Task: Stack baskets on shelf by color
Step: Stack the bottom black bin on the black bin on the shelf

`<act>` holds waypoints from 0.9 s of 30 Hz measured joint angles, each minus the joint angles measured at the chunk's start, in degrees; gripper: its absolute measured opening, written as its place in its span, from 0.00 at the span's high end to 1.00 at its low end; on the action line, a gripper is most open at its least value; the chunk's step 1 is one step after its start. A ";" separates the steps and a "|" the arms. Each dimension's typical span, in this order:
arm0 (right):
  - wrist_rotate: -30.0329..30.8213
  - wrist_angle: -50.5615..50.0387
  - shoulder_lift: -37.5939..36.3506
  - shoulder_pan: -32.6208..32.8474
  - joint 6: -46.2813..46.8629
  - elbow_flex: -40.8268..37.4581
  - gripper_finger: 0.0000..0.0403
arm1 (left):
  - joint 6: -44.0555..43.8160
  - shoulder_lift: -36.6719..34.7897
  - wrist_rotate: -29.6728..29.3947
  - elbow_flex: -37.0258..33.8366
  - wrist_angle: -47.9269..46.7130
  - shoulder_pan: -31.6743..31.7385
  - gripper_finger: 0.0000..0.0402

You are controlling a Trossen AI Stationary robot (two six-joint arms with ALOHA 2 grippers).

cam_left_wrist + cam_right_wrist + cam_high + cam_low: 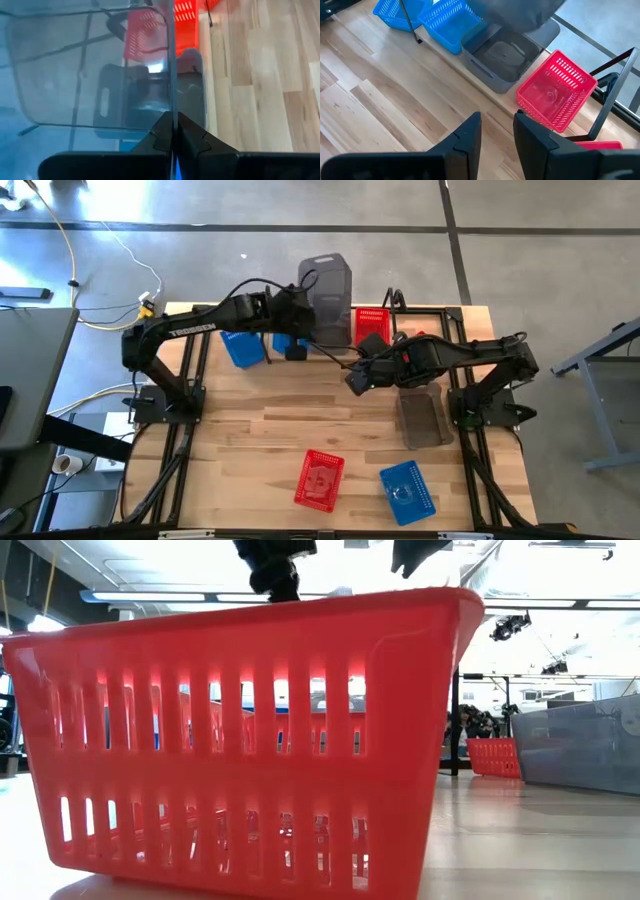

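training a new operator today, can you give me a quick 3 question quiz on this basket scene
1. True or false: the left pincer is shut on the wall of a grey basket.
2. Which baskets lie near the front edge of the table, away from the shelf? A) a red basket and a blue basket B) two grey ones C) a red one and a grey one
3. Fill in: the right pincer is open and holds ____.

Key: 1 true; 2 A; 3 nothing. The held grey basket hangs above another grey basket by the shelf. A third grey basket lies under the right arm.
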 joint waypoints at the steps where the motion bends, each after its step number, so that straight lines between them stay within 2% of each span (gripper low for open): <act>1: 0.00 0.00 0.00 0.00 0.01 0.00 0.75 | -0.02 0.56 0.15 0.00 -0.28 0.00 1.00; 12: 0.02 -0.01 0.00 0.00 0.01 -0.01 0.75 | -1.10 5.22 1.08 0.00 -2.67 0.00 1.00; 27: -0.39 0.02 0.00 0.07 1.08 -0.05 0.75 | -1.13 7.15 1.47 -0.02 -3.66 -0.22 1.00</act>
